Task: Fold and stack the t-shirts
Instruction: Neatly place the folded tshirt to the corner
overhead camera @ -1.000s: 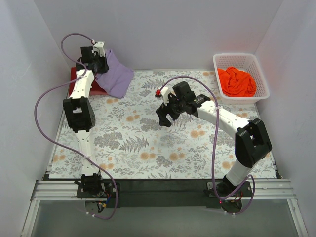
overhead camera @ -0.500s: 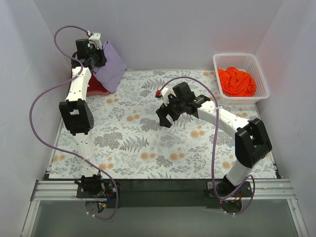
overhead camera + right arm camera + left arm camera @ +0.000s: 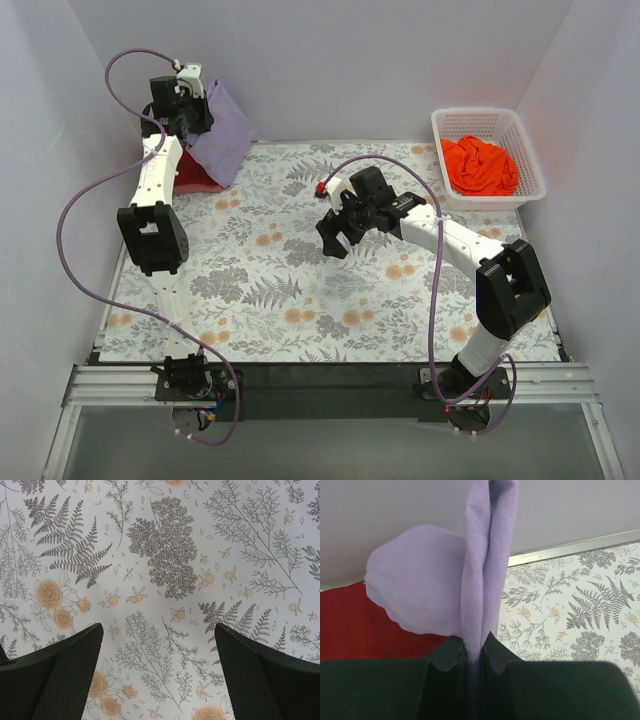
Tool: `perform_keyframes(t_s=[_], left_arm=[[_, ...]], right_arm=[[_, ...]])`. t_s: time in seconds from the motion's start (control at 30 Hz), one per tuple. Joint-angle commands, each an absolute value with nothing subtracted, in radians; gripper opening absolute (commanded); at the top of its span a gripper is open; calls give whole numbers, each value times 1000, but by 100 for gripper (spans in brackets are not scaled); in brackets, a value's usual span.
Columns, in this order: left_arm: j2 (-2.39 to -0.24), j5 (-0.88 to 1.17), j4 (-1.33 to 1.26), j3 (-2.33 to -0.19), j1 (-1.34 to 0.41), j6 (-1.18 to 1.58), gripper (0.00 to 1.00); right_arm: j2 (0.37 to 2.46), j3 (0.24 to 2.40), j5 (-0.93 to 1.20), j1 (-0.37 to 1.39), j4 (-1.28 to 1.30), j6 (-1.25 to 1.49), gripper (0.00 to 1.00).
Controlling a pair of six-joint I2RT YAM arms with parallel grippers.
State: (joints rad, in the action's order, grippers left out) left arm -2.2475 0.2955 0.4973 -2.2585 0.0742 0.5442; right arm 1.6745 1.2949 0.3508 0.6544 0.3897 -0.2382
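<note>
The left pincer [image 3: 474,652] has risen farther, clamped on the purple shirt [image 3: 420,580], which hangs from it above the red shirt [image 3: 197,179]. The right pincer [image 3: 337,233] stays open over the desk [image 3: 300,290].

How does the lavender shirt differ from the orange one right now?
The lavender shirt hangs pinched in the left gripper, held up at the far left corner above the dark red shirt. The orange shirt lies untouched in the white basket at far right. The lavender shirt drapes in flat layers, while the orange shirt is bunched in a heap. Both are plain cloth.
</note>
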Motion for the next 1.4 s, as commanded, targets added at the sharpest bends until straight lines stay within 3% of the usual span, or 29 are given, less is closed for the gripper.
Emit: perform_keyframes(t_s=[0.0, 1.2, 1.23, 1.33, 1.37], left_arm=[[-2134, 288, 468, -2284, 100, 528, 0], [-2407, 212, 262, -2301, 270, 348, 0], [-2414, 178, 226, -2292, 270, 344, 4], [-2425, 111, 207, -2313, 270, 330, 45], [-2419, 104, 206, -2330, 271, 333, 50]], right_arm=[[1660, 1295, 367, 653, 374, -230, 99], [1773, 1339, 387, 655, 400, -221, 98], [1776, 1347, 388, 655, 405, -216, 99], [1779, 1387, 387, 653, 432, -218, 98], [1776, 1391, 380, 652, 436, -224, 98]])
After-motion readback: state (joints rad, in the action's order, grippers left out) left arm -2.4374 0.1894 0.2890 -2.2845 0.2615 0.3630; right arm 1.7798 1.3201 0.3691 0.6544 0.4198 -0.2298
